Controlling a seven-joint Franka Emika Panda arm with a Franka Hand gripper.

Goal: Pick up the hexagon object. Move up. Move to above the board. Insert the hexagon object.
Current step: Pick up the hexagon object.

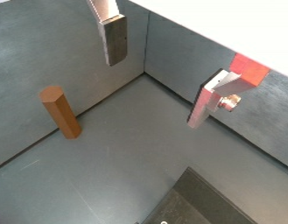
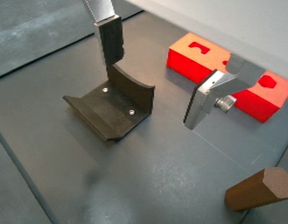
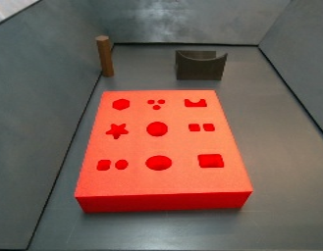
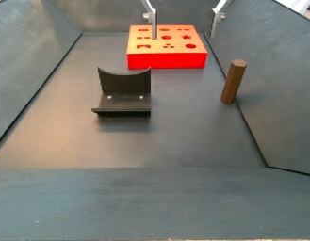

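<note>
Your gripper (image 2: pixel 152 79), fingers spread and empty, hangs high; descending off-centre, you risk toppling the upright hexagon object (image 1: pixel 60 112).

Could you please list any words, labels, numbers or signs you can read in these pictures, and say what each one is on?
None can be read: no text on the board, the hexagon object, the fixture or the open gripper above the floor.
The board bears only cut shapes, no characters.
</note>
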